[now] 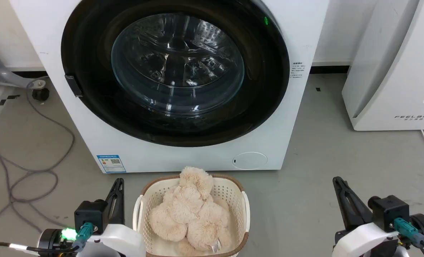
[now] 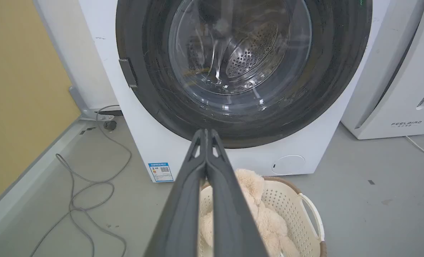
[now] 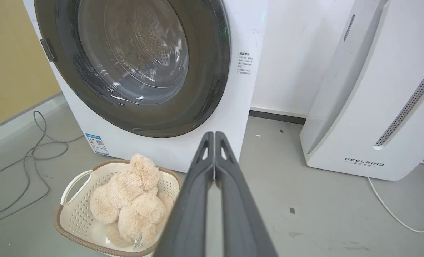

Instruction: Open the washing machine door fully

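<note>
washing machine door well beyond left gripper

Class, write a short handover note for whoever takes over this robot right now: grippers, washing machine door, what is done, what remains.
Left gripper: shut, empty, left of the basket.
Right gripper: shut, empty, above the floor to the basket's right.
Washing machine door: closed on the washing machine; dark tab on its left edge, probably the handle.
Done: nothing yet.
To do: pull the door fully open, minding the basket holding a plush toy in front.
</note>
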You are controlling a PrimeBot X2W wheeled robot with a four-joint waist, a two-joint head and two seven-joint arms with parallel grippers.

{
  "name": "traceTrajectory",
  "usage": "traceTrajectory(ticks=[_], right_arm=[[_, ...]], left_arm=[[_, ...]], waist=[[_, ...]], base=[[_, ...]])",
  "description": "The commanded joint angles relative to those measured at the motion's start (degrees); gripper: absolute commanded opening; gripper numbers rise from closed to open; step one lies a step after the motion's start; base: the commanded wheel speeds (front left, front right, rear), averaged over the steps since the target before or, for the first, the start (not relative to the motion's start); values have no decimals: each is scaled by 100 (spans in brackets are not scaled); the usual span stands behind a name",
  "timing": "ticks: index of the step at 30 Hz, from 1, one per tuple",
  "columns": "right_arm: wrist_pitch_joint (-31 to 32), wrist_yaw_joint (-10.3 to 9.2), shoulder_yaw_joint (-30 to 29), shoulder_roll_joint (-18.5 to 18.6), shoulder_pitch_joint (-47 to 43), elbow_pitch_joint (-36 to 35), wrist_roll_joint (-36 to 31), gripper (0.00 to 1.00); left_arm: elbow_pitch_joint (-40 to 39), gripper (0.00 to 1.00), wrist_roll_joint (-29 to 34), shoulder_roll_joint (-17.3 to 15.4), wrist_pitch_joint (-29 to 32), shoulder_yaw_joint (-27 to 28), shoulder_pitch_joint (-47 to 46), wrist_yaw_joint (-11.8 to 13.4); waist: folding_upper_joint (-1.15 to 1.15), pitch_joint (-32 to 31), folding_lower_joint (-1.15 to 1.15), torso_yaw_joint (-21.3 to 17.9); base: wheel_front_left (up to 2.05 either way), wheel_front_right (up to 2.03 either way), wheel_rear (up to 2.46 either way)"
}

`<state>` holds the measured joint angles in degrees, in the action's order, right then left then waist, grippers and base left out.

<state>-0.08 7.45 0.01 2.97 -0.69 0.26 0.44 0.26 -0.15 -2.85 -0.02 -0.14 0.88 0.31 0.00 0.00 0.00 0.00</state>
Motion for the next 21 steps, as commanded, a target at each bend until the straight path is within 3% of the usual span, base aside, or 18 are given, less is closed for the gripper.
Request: traceTrajectory(ticks=[1,12,13,21], right_arm=[[8,3,-1,-10,69,-26,-44,0],[8,3,-1,-10,69,-26,-44,0],[0,0,1,0,0,0,1,100],[-67,0,-13,0,-19,50,65,100]], left_arm=[[-26,0,15,-3,2,14,-88,-31],[-26,0,15,-3,2,14,-88,-31],[0,100,0,0,0,0,0,0],[79,100,-57,0,-73,-77,-21,7]], waist=[[0,0,0,0],[0,0,0,0],[0,0,0,0],[0,0,0,-8]], base=[[0,0,0],[0,0,0],[0,0,0],[0,0,0]])
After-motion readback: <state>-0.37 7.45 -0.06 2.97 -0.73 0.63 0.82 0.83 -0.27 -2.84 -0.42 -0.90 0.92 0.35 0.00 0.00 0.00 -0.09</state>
